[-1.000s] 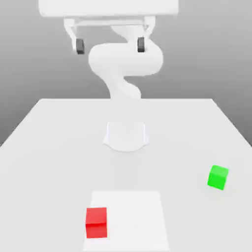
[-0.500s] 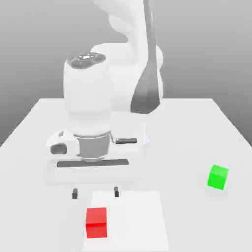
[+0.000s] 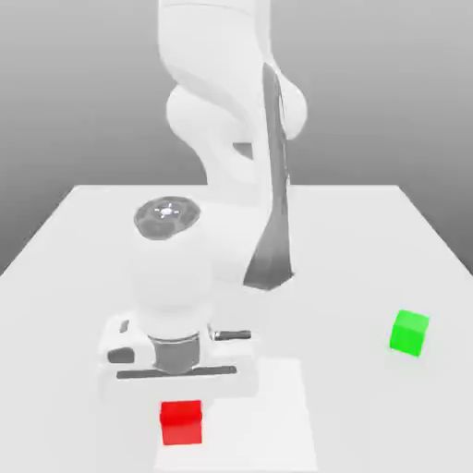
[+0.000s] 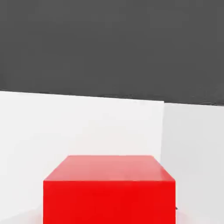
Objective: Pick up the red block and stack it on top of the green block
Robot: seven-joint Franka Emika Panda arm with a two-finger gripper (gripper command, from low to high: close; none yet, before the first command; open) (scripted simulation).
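Under the arm's hand, the red block (image 3: 182, 422) sits flat, square-on.

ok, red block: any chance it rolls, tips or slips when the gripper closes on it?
Rolling looks unlikely: the red block is a cube resting flat on the table. Tipping seems improbable too, since it appears as wide as it is tall. Its matte, flat faces should probably give the pads decent purchase, and it looks rigid, though its weight cannot be judged.

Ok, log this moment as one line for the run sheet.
phase: approach to pick | claw: low over red block | red block: on table, unlifted | green block: apart, toward exterior view's right | stack: not yet done
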